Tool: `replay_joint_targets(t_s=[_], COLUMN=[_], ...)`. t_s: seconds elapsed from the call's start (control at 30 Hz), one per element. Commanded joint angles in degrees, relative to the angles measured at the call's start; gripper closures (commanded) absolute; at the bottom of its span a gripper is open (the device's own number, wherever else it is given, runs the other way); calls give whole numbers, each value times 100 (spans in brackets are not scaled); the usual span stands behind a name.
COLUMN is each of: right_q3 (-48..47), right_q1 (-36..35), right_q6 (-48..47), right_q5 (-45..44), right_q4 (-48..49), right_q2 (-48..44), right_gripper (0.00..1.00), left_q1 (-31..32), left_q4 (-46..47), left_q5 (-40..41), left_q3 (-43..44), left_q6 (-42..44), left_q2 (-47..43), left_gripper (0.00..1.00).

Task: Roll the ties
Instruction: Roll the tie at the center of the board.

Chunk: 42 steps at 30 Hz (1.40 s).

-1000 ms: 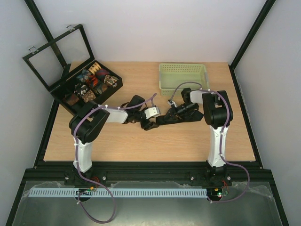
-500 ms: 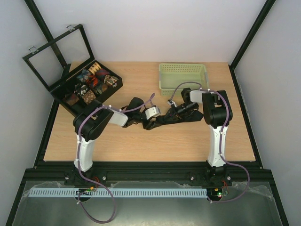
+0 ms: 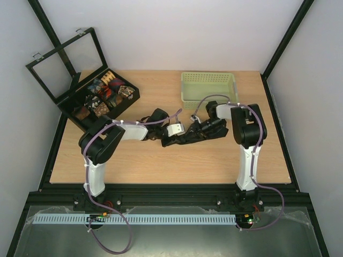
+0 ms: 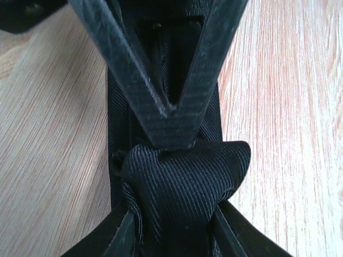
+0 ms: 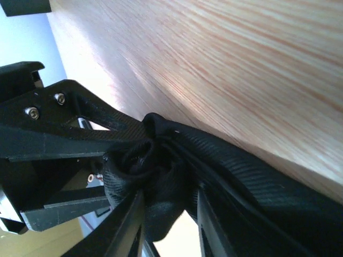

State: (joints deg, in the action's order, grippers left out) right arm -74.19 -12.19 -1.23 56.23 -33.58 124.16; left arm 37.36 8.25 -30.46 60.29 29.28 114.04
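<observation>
A plain black tie (image 4: 185,182) lies mid-table, its end bunched into a small coil (image 5: 153,171). In the top view both grippers meet over it. My left gripper (image 3: 170,142) (image 4: 177,227) is shut on the coil, one finger pressed on each side. My right gripper (image 3: 186,135) (image 5: 169,219) faces it with the same coil between its fingers (image 5: 131,225). Whether they still pinch the fabric is hidden. The tie's flat strip (image 4: 120,107) runs on under the right gripper's fingers (image 4: 126,59). Several patterned rolled ties (image 3: 104,91) fill the black box.
The black compartmented box (image 3: 75,112) stands at the back left, its framed lid (image 3: 64,60) raised. A pale green perforated basket (image 3: 208,87) sits at the back right. Bare wooden tabletop (image 3: 161,166) lies in front of the grippers.
My left gripper has stayed close to the right gripper, at the tie's coil. The right arm has barely moved.
</observation>
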Motion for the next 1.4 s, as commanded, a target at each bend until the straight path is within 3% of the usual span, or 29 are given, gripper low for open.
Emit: replay_joint_targets(t_s=[0.0,0.2,0.53,0.73,0.83,0.9,1.03,1.17,1.37], right_q3=[-191,-602,-729,-956,-1031,-1037,-927,-794,-555], right_q1=[199,94,-389,-429,-357,-286,-127,56,129], right_q6=[-88,-412,-248,-436,-715,-869,-1095,-1105,-1010], right_q5=[-524,-338,-704,-1210,-1305,-1259,-1153,-1221,-1450], right_q4=[-538,-1157,-1062,-1081,-1194,-1231,-1247,-1166,-937], right_q2=[-165,-348,19,174,324,463,770,882,788], right_gripper=[66,63,66,98,99,99,98,99,99], left_q1=[87,190,279,285,220,74,-350,-542,-413], left_q4=[-1547,-2054,-2337,-2350,-2242,-2033,-738,867,2250], left_q5=[603,939,1190,1149,981,664,-395,-1026,-1254], left_q3=[242,752,990,976,934,877,287,-464,-876], left_q6=[176,-234,-387,-366,-304,-271,-415,-711,-1260], left_q2=[-9,385,534,520,508,443,6,-351,-116], left_gripper=[79,79,79,76,67,51,28,17,10])
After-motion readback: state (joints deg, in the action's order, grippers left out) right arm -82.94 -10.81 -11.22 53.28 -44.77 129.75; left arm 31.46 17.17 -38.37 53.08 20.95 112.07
